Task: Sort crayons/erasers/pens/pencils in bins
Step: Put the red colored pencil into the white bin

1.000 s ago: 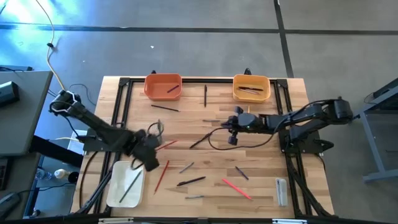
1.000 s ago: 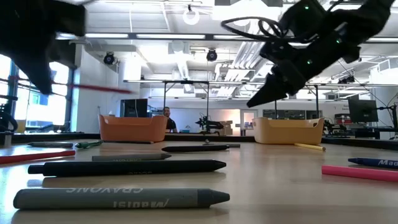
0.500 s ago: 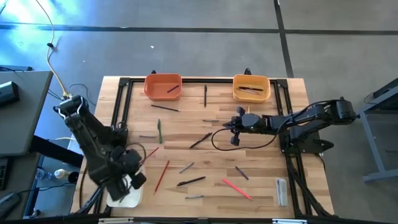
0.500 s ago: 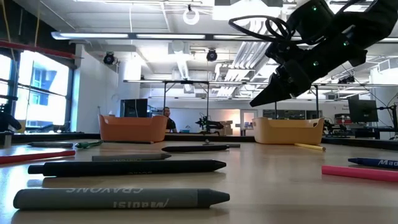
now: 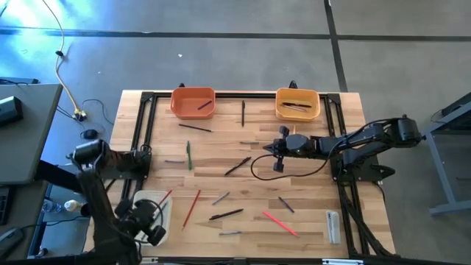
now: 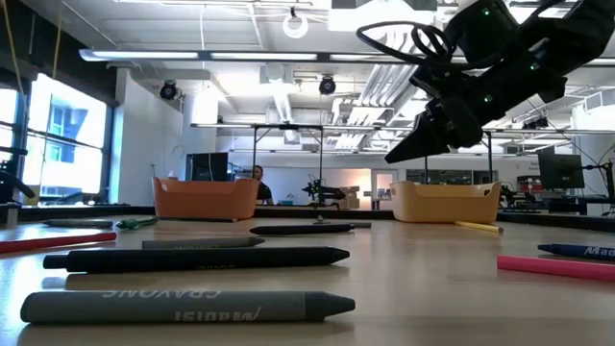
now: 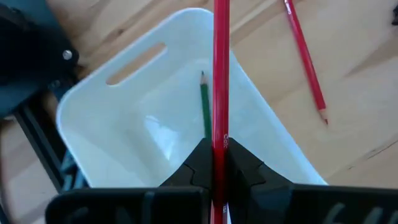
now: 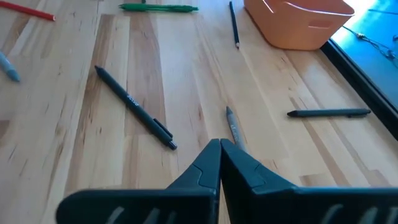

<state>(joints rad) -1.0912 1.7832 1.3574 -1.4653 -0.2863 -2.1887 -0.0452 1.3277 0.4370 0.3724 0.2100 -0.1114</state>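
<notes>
My left gripper [image 7: 221, 158] hangs over the white bin [image 7: 124, 130] at the table's near left corner [image 5: 144, 197], shut on a red pencil [image 7: 221, 62]. The pencil also shows in the high view [image 5: 163, 197]. A green pencil [image 7: 204, 112] lies on the bin's floor. A second red pencil [image 5: 191, 208] lies on the table just right of the bin. My right gripper [image 8: 220, 144] hovers shut above the middle of the table [image 5: 268, 147], clear of the wood [image 6: 392, 156]. A grey crayon [image 8: 232, 126] and a black pen [image 8: 134, 107] lie ahead of it. My left gripper pinches the red pencil's shaft [image 7: 221, 140] between its two fingers. The fingers slant down from the near left. The pencil runs lengthwise out past the fingertips, and a long stretch of it reaches over the bin. It is lifted clear and touches neither bin nor table.
The orange bin [image 5: 193, 103] and the yellow-orange bin [image 5: 297, 103] stand at the far edge, each with sticks in it. Pens and crayons lie scattered over the middle and near parts of the table. A small clear block [image 5: 333, 224] lies near right. A black frame borders the table.
My left gripper has carried the red pencil from the table's left middle toward the near left corner, rolling as it went, and now hangs over the white bin. The pencil has stayed clear of the table throughout.
</notes>
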